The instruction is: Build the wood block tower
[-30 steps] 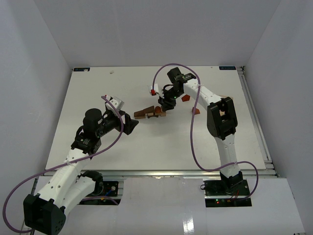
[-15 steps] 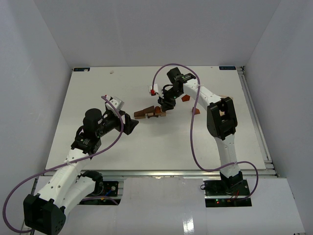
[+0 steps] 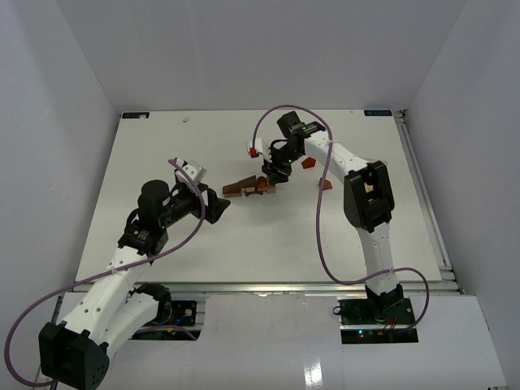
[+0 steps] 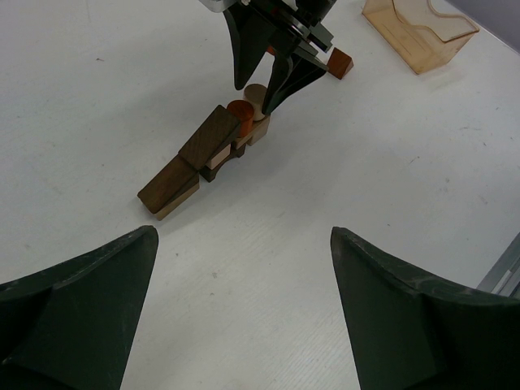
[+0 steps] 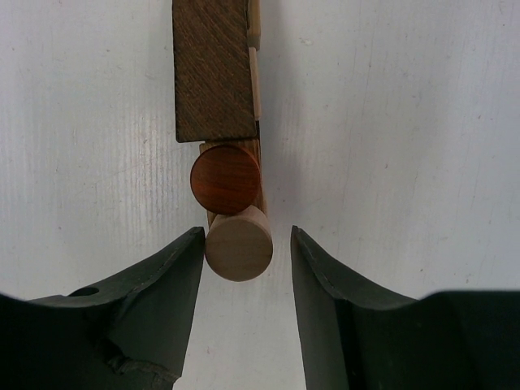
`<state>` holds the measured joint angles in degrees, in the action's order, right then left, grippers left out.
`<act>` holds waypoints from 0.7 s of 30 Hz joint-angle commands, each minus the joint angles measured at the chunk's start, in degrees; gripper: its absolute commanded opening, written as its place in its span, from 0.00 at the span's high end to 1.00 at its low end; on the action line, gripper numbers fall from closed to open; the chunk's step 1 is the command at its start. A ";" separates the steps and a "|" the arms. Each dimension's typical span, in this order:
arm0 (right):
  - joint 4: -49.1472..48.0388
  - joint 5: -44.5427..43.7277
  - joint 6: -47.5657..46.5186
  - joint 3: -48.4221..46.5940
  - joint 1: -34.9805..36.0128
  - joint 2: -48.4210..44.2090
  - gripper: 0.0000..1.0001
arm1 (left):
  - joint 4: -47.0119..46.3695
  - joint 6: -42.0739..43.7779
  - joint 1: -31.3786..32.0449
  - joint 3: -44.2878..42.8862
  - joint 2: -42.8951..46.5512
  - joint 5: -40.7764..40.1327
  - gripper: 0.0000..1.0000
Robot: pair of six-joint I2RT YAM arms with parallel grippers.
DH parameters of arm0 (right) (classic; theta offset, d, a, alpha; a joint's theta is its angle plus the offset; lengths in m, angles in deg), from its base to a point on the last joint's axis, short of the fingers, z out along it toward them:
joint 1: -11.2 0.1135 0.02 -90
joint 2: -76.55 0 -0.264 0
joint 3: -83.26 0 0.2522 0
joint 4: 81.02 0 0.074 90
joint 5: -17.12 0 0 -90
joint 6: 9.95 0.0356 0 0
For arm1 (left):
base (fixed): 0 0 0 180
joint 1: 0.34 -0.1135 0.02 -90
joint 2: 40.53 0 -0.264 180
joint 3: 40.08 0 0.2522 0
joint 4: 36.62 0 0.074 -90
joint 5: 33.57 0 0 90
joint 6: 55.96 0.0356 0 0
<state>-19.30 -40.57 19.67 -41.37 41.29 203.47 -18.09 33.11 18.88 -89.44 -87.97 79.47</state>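
1. Spanning the whole scene is the white counter point(image 3: 146, 154), with both arms reaching in from its near edge.
2. The left tool point(image 4: 244, 309) hangs well back from the blocks. Its jaws are spread as wide as they go with nothing between them, so it looks like a bystander to this step.
3. The right tool point(image 5: 244, 233) leans at a slant over the far end of the blocks, jaws part-open to either side of the tan cylinder point(image 5: 238, 244). A clear gap shows on one side and the other finger is just beside the wood, perhaps touching, so it grips nothing.
4. A clear amber tray point(image 4: 418, 32) sits well apart from the blocks and is only partly in view; the part that shows holds nothing.
5. The wood block tower point(image 4: 213, 154) lies mid-counter as a low row. Dark wedges lie at the end nearer the left arm, a dark slab leans on paler blocks, and the cylinders come last.
6. A loose reddish wedge point(image 4: 341, 62) lies between tower and tray, touching neither.
7. The reddish-brown cylinder point(image 5: 225, 179) and the tan one stand upright side by side, touching, on a pale block.
8. The step in hand looks like seating the tan cylinder. The next move calls for a straight lift clear, since a finger brushing either cylinder could topple both. The loose wedge seems the likely next pick.
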 commanded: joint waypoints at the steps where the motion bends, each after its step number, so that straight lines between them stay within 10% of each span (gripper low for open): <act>1: -0.94 0.39 0.54 -0.23 0.32 -1.09 0.46 | 0.41 0.22 -0.15 -1.33 1.30 0.07 0.02; 21: -1.99 10.22 -1.86 21.08 -8.90 -28.37 0.36 | -0.64 0.22 -0.15 -0.70 1.47 1.12 0.02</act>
<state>-20.71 -37.09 20.91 -29.81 36.90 183.41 -18.15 33.18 18.88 -89.44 -87.86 79.56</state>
